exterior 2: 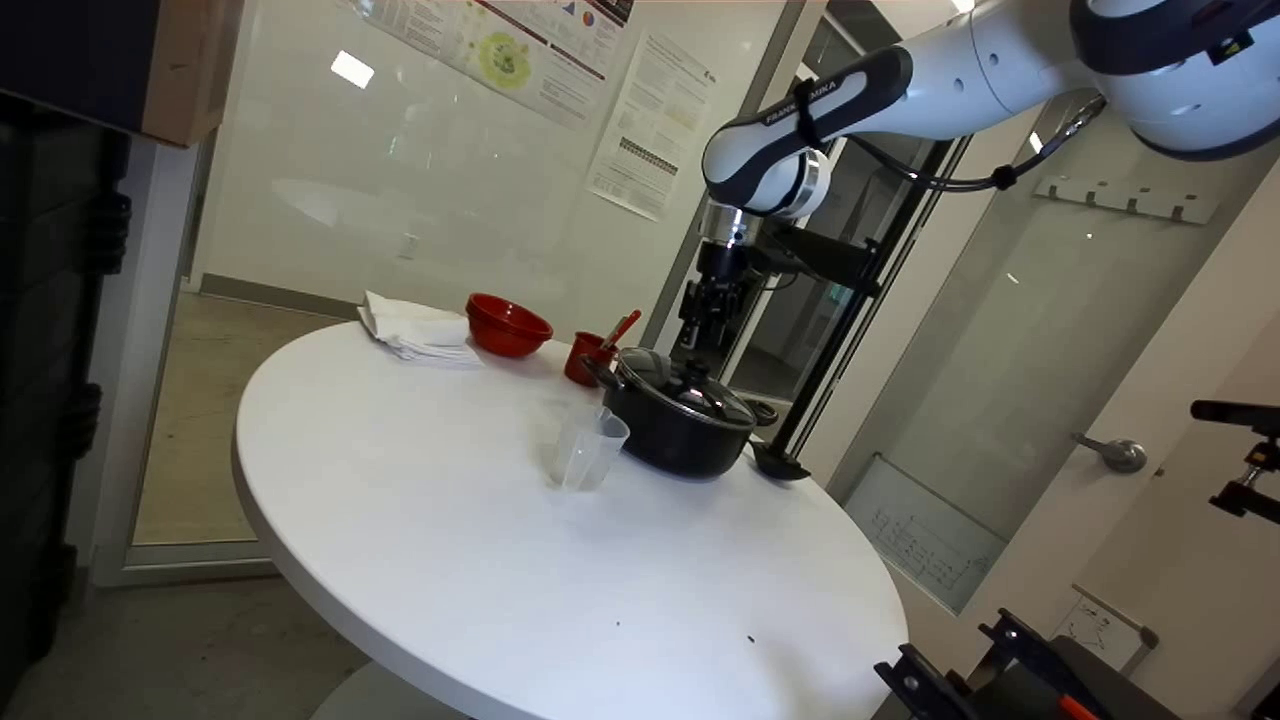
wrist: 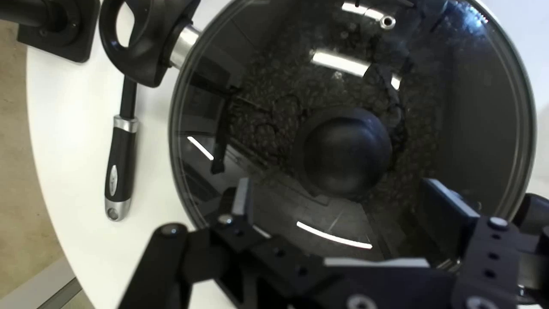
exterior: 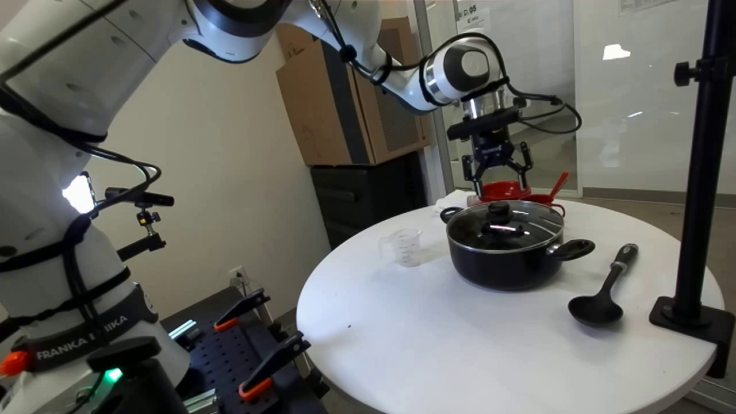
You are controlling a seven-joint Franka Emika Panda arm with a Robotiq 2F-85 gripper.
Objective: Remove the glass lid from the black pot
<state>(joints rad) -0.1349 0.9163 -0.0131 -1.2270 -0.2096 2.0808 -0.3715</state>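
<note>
arm [exterior: 362, 23] outstretched; end effector [exterior: 501, 187] below the wrist [exterior: 468, 64], fingers [wrist: 450, 223] downward and well apart

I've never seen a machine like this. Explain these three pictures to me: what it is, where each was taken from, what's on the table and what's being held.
The machine is a white robot arm ending in a black gripper, which works like a two-fingered hand. Two pictures are taken from outside the robot, from different places. The third is taken from its wrist, looking past the fingers down onto a glass lid.

That lid sits on a black pot, which stands on the round white table. Also on the table are a black ladle, a clear measuring cup, a red bowl, a red cup with a utensil in it, and folded white cloths.

Nothing is held: the gripper is open above the lid.
</note>
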